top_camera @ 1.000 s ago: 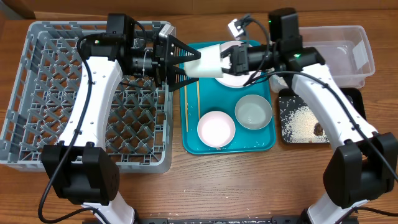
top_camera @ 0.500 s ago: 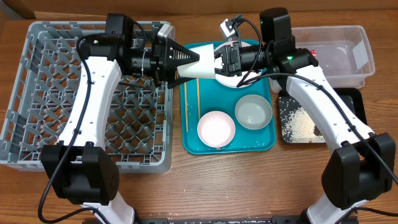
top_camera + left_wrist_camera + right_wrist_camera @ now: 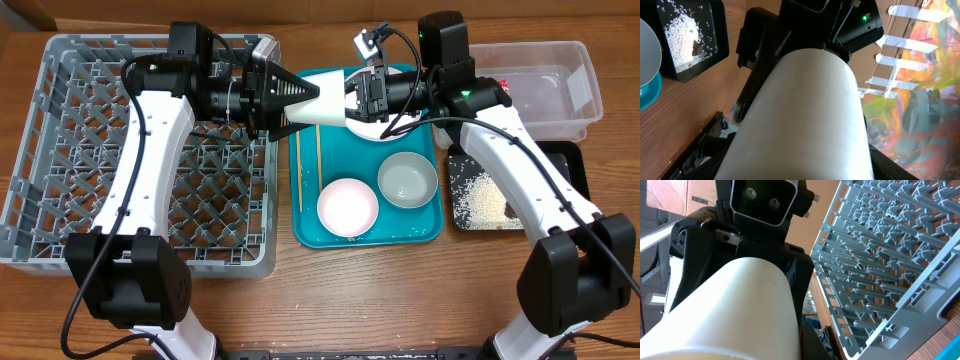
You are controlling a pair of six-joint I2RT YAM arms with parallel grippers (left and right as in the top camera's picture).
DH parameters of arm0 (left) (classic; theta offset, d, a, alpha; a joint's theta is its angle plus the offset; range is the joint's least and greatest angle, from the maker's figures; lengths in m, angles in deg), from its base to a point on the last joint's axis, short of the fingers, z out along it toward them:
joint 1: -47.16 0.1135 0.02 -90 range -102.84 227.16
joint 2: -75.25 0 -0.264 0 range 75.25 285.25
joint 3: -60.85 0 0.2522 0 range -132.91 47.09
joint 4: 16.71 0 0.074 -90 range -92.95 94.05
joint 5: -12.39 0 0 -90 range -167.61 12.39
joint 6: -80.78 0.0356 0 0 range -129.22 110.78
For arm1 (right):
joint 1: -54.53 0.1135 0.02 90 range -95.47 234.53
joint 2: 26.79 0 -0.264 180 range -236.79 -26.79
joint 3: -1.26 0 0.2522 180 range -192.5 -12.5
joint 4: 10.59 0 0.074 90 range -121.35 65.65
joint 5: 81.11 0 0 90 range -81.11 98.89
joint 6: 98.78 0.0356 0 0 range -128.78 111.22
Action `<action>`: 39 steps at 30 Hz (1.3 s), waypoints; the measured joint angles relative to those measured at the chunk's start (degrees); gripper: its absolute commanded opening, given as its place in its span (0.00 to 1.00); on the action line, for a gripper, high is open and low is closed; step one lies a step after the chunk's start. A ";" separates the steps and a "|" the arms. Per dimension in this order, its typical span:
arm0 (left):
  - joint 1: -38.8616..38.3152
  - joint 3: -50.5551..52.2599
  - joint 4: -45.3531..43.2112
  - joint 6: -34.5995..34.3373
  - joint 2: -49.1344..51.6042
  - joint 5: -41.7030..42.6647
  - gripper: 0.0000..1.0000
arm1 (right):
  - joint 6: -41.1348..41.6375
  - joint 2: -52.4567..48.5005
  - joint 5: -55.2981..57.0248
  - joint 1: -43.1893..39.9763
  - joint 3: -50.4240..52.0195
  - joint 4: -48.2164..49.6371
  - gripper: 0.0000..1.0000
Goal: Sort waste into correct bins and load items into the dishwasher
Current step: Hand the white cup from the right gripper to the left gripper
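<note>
We see the white cup (image 3: 335,105) held in the air over the top left corner of the teal tray (image 3: 400,228), the left gripper (image 3: 305,108) clamped around one end, the right gripper (image 3: 362,97) pinching the other.

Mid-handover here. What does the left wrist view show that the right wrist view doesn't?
Left wrist only: the black tray with rice and a brown lump, a bowl's edge, and the right arm behind the cup. Right wrist only: the rack and the left arm with its camera. Both: the cup, lying sideways and filling the foreground, with the opposite arm right behind it.
</note>
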 measured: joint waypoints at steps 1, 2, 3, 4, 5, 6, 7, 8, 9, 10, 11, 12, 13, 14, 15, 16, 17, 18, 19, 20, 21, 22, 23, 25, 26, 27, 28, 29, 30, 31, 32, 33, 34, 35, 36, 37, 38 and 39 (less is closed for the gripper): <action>0.28 0.00 0.00 0.00 0.00 0.00 0.58 | -0.02 0.00 -0.22 0.00 0.00 0.04 0.04; 0.33 0.00 0.00 0.00 0.00 0.11 0.61 | 0.00 0.00 -0.37 0.00 0.00 0.09 0.04; 0.39 0.00 0.00 0.00 0.00 0.17 0.66 | 0.02 0.00 -0.44 0.00 0.00 0.33 0.04; 0.50 0.00 -0.09 0.00 0.00 0.26 0.71 | 0.00 0.00 -0.52 0.02 0.00 0.55 0.04; 0.61 0.00 -0.20 0.00 0.00 0.42 0.77 | 0.00 0.00 -0.61 0.07 0.00 0.87 0.04; 0.74 0.00 -0.42 -0.02 0.00 0.63 0.80 | -0.04 0.00 -0.59 0.07 0.00 1.36 0.04; 0.92 0.00 -0.87 -0.11 0.00 0.44 0.83 | -0.04 0.00 -0.66 0.07 0.00 1.53 0.04; 1.25 0.00 -1.20 -0.13 0.00 0.26 0.84 | -0.07 0.00 -0.92 0.07 0.00 1.51 0.04; 1.73 0.00 -1.27 -0.22 0.00 0.02 0.84 | -0.04 0.00 -1.05 0.07 0.00 1.68 0.04; 2.21 0.00 -1.31 -0.22 0.00 -0.15 0.85 | -0.07 0.00 -1.07 0.07 0.00 1.70 0.04; 2.60 0.00 -1.31 -0.22 0.00 -0.35 0.84 | -0.07 0.00 -1.14 0.07 0.00 1.70 0.04; 2.93 0.00 -1.33 -0.22 0.00 -0.42 0.82 | -0.04 0.00 -1.25 0.07 0.00 1.73 0.04; 3.30 0.00 -1.31 -0.22 0.00 -0.52 0.81 | -0.07 0.00 -1.29 0.07 0.00 1.77 0.04; 3.39 0.00 -1.31 -0.24 0.00 -0.61 0.81 | -0.11 0.00 -1.33 0.07 0.00 1.73 0.04; 3.48 0.00 -1.33 -0.22 0.00 -0.72 0.80 | -0.07 0.00 -1.42 0.07 0.00 1.73 0.04; 3.48 0.00 -1.33 -0.22 0.00 -0.74 0.79 | -0.09 0.00 -1.42 0.07 0.00 1.68 0.04; 3.48 0.00 -1.33 -0.24 0.00 -0.72 0.79 | -0.07 0.00 -1.44 0.07 0.00 1.73 0.04; 3.45 0.00 -1.33 -0.22 0.00 -0.74 0.78 | -0.07 0.00 -1.44 0.07 0.00 1.75 0.04; 3.43 0.00 -1.33 -0.22 0.00 -0.74 0.79 | -0.07 0.00 -1.42 0.07 0.00 1.73 0.04; 3.43 0.00 -1.33 -0.22 0.00 -0.72 0.78 | -0.07 0.00 -1.38 0.07 0.00 1.70 0.04; 3.43 0.00 -1.33 -0.22 0.00 -0.70 0.80 | -0.04 0.00 -1.27 0.07 0.00 1.75 0.04; 3.43 0.00 -1.33 -0.20 0.00 -0.68 0.81 | -0.07 0.00 -1.18 0.13 0.00 1.77 0.04; 3.43 0.00 -1.33 -0.20 0.00 -0.68 0.82 | -0.07 0.00 -0.98 0.17 0.00 1.86 0.04; 3.43 0.00 -1.33 -0.20 0.00 -0.44 0.84 | -0.09 0.00 -0.57 0.17 0.00 2.21 0.04; 3.43 0.00 -1.31 -0.22 0.00 -0.31 0.85 | -0.09 0.00 -0.31 0.22 0.00 2.43 0.04; 3.43 0.00 -1.33 -0.22 0.00 -0.26 0.85 | -0.11 0.00 -0.17 0.24 0.00 2.51 0.04; 3.43 0.00 -1.31 -0.22 0.00 -0.26 0.86 | -0.07 0.00 -0.07 0.28 0.00 2.54 0.04; 3.41 0.00 -1.33 -0.22 0.00 -0.24 0.88 | -0.09 0.00 0.17 0.28 0.00 2.56 0.04; 3.41 0.00 -1.33 -0.22 0.00 -0.26 0.88 | -0.09 0.00 0.42 0.33 0.00 2.54 0.04; 3.41 0.00 -1.31 -0.22 0.00 -0.24 0.88 | -0.07 0.00 0.66 0.33 0.00 2.58 0.04; 3.41 0.00 -1.31 -0.22 0.00 -0.24 0.88 | -0.07 0.00 0.79 0.33 0.00 2.67 0.04; 3.41 0.00 -1.31 -0.22 0.00 -0.24 0.87 | -0.07 0.00 0.98 0.33 0.00 2.82 0.04; 3.41 0.00 -1.31 -0.22 0.00 -0.24 0.86 | -0.09 0.00 1.16 0.33 0.00 2.97 0.04; 3.37 0.00 -1.31 -0.22 0.00 -0.22 0.86 | -0.07 0.00 1.25 0.33 0.00 2.97 0.04; 3.32 0.00 -1.31 -0.22 0.00 -0.22 0.85 | -0.09 0.00 1.38 0.33 0.00 3.02 0.04; 3.30 0.00 -1.31 -0.22 0.00 -0.07 0.84 | -0.07 0.00 1.60 0.33 0.00 2.97 0.04; 3.21 0.00 -1.31 -0.22 0.00 0.17 0.83 | -0.07 0.00 1.79 0.33 0.00 3.02 0.04; 3.19 0.00 -1.31 -0.22 0.00 0.44 0.83 | -0.09 0.00 2.01 0.33 0.00 2.99 0.04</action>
